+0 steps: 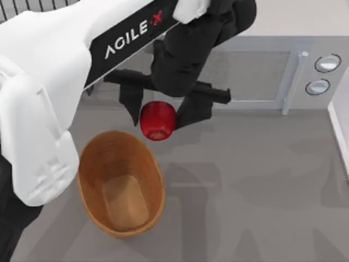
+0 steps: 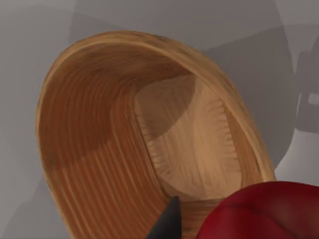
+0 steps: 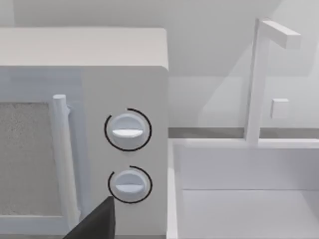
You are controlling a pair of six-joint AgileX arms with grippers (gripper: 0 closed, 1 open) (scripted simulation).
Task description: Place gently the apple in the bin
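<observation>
My left claw (image 1: 158, 112) is shut on the apple (image 1: 158, 120), one finger on each side, up in the air just past the far rim of the bin (image 1: 87, 191). The apple looks hard, smooth and a bit slippery, so I think a snug hold on its round middle is best. It could bruise if it falls. The bin is open with a flat bottom. A microwave (image 1: 272, 71) stands behind on the bench (image 1: 245, 191). Nothing blocks my way. My right arm is parked near the microwave.
</observation>
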